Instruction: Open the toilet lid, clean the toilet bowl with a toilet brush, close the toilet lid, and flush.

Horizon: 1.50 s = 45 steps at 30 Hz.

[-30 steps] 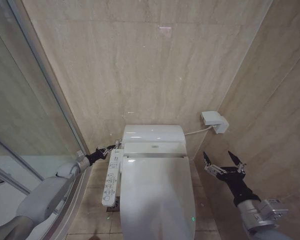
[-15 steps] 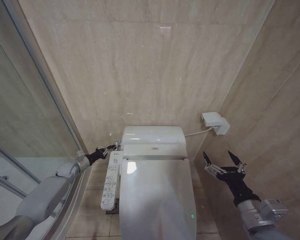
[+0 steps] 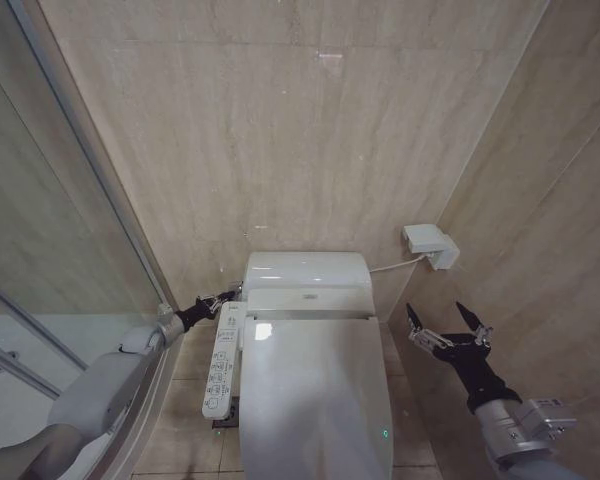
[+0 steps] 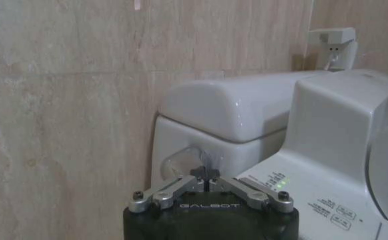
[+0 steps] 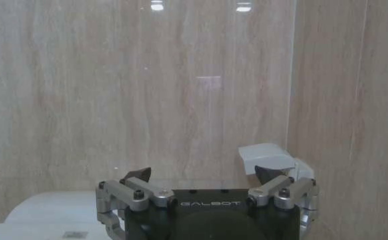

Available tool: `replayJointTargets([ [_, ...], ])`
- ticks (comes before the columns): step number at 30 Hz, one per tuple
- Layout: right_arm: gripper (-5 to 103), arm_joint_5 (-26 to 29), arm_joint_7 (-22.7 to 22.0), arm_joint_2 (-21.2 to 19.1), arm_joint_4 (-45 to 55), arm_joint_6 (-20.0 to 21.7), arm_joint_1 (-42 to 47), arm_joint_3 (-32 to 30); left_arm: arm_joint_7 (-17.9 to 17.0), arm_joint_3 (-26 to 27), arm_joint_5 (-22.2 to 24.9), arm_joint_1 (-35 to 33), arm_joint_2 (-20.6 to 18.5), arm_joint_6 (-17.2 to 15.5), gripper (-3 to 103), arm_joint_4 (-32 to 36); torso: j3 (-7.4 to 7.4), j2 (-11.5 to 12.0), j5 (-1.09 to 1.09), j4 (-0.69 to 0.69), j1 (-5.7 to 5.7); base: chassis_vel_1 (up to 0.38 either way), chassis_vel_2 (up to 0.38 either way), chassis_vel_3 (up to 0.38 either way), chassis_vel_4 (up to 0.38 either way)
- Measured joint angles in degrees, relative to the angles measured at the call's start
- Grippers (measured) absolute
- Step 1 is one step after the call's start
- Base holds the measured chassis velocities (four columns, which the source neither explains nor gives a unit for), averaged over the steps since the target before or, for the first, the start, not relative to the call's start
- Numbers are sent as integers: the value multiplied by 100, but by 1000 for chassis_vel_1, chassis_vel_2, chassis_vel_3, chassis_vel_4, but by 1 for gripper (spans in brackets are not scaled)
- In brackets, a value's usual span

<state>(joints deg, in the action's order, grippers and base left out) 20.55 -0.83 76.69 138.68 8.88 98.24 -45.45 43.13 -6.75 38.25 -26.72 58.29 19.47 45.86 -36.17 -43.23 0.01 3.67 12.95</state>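
Tiled bathroom, toilet lid [image 3: 315, 390] down. Left gripper [image 3: 223, 296], fingers pinched together empty, nears the tank's left-side flush lever [image 4: 183, 159] (press straight); right gripper [image 3: 447, 328] spread, idle.

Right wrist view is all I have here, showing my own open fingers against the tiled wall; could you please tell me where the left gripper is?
Observer: The left gripper is at the toilet's left rear, fingers shut, beside the tank and just behind the side control panel.
Operator: Thank you. What is its tip pointing at?
Observer: In the left wrist view the closed tip sits right at a flush lever on the tank's side; I cannot tell whether it touches.
Operator: And is the lid down?
Observer: Yes, the toilet lid lies closed over the bowl, with your right gripper open in the air to its right.
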Motion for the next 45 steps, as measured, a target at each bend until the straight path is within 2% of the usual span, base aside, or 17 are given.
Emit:
replayJointTargets([
  [18,100,0,0,0,0,0,0,0,69,71,-63,15,102,90,0,-299,-1,1,-2,1,0,0,0,0,0],
  [30,100,0,0,0,0,0,0,0,66,355,-159,-186,141,167,0,-408,-1,1,-1,0,0,0,0,0,0],
  [45,100,0,0,0,0,0,0,0,97,312,-141,-74,213,192,0,-548,0,1,-1,0,0,0,0,0,0],
])
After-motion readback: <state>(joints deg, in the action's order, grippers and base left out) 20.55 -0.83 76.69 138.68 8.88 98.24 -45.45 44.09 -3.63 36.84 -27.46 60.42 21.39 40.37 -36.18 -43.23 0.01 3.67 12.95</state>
